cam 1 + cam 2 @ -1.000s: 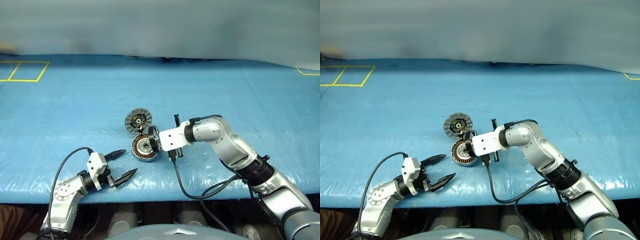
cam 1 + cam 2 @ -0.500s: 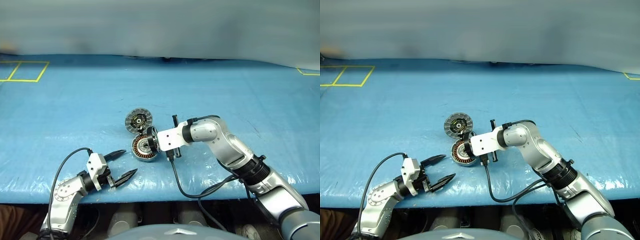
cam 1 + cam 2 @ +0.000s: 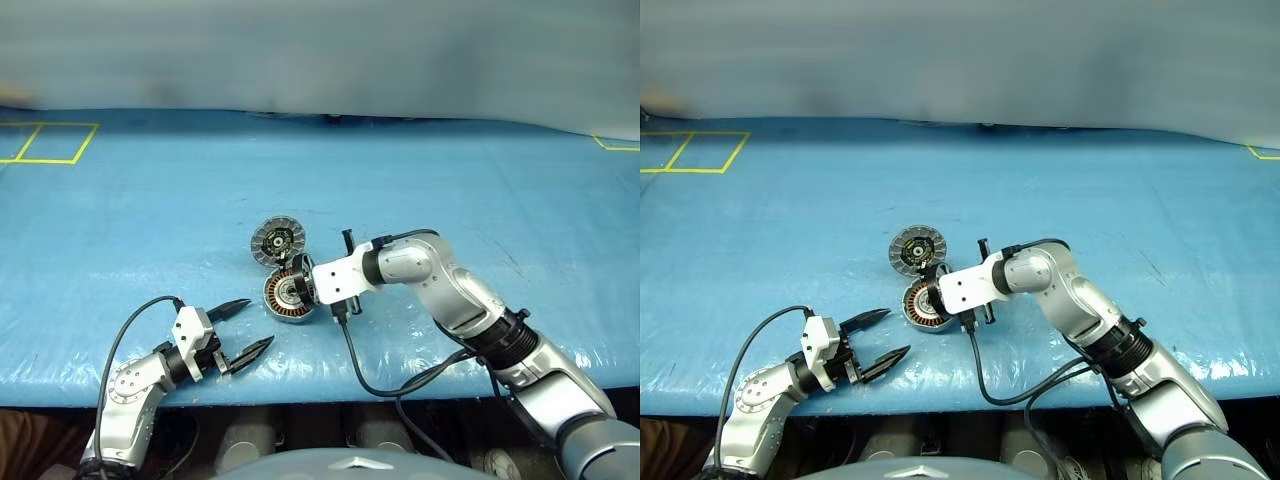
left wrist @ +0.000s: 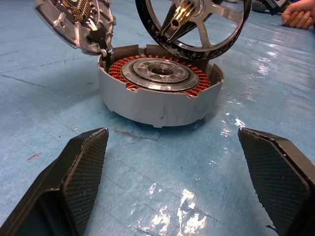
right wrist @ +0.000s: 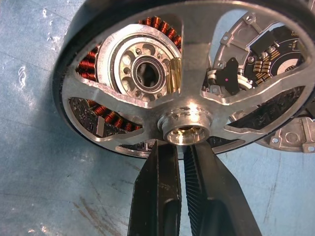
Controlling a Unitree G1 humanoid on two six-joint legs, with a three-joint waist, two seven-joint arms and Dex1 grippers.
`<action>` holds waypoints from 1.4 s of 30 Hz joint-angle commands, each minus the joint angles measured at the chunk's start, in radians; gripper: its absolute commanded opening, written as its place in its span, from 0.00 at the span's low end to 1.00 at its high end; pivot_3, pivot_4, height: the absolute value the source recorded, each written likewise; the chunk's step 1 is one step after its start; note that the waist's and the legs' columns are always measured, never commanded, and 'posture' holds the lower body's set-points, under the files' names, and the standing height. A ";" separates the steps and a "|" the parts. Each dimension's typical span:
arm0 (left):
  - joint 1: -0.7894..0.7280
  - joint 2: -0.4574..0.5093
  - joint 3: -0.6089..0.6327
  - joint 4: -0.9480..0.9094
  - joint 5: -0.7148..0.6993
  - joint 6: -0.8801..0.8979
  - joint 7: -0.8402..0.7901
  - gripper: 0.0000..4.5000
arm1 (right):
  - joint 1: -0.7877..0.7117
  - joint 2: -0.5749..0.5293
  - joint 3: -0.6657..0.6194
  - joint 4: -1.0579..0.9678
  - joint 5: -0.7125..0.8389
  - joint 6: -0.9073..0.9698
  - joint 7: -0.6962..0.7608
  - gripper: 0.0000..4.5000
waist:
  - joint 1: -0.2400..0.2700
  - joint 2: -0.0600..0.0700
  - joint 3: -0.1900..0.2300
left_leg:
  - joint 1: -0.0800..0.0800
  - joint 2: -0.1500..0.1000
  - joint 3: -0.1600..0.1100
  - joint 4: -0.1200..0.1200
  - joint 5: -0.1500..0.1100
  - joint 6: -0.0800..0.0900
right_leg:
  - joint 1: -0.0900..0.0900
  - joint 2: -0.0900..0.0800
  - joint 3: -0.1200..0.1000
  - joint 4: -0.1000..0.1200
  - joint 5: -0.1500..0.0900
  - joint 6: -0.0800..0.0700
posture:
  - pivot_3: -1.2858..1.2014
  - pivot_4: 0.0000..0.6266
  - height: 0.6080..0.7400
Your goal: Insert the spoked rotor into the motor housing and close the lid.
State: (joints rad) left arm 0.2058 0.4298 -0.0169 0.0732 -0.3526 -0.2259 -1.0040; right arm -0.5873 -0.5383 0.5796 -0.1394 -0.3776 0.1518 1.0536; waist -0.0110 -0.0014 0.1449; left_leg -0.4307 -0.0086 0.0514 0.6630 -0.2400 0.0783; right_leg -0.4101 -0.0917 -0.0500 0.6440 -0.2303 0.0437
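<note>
1. Nearest, at the table's front edge, the left end effector point(image 3: 240, 325) hovers just above the blue table point(image 3: 450, 180) with its two black fingers spread wide and nothing between them, aimed at the motor housing from about the housing's 7 o'clock.
2. Beyond it, the motor housing point(image 4: 158, 93) sits flat on the table: a shallow silver cup with copper windings ringing a pale centre bearing. It looks stiff and fairly heavy, so it should stay put under light contact.
3. Just over the housing's 3 o'clock rim, the right end effector point(image 5: 181, 162) is pressed together, pinching the spoked rotor point(image 5: 189, 83) at a spoke beside the hub. The rotor hangs tilted on edge above the cup, its brass shaft pointing toward the bearing bore.
4. The rotor is rigid metal, light for its width and smooth; held by so narrow a pinch it could pivot or slip. The hub grip suits lowering it level, shaft first.
5. Farthest, at the housing's 11 o'clock, the lid point(image 3: 276, 241) rests tilted against the housing rim, its circuit face showing. Its segmented rim is the likeliest place to take it.
</note>
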 commanded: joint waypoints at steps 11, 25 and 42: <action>0.005 -0.012 -0.006 -0.003 0.007 -0.019 0.006 1.00 | -0.048 0.026 0.035 0.005 -0.064 -0.022 0.028 0.00 | 0.000 0.000 0.000 | 0.000 0.000 0.000 0.000 0.000 0.000 | 0.000 0.000 0.000 0.000 0.000 0.000 | 0.52 0.24 1.00; 0.019 -0.029 -0.013 -0.006 0.009 -0.031 0.022 1.00 | -0.056 0.031 0.058 0.019 -0.117 -0.043 0.056 0.13 | -0.001 0.000 0.000 | 0.001 0.000 0.000 0.000 0.000 0.000 | 0.000 0.000 -0.001 0.000 0.000 0.000 | 0.52 0.24 1.00; 0.008 -0.027 -0.015 0.003 0.010 -0.028 0.015 1.00 | -0.026 0.051 0.014 -0.052 -0.067 0.000 0.059 0.46 | 0.000 0.000 0.000 | 0.001 0.000 0.000 0.000 0.000 -0.001 | 0.001 0.000 -0.001 0.000 0.000 0.000 | 0.52 0.24 1.00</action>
State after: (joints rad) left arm 0.2174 0.4005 -0.0231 0.0737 -0.3518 -0.2465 -0.9837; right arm -0.6152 -0.4824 0.6096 -0.1602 -0.4597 0.1432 1.1000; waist -0.0111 -0.0015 0.1447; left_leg -0.4298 -0.0086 0.0511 0.6630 -0.2403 0.0770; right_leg -0.4094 -0.0920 -0.0512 0.6443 -0.2302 0.0439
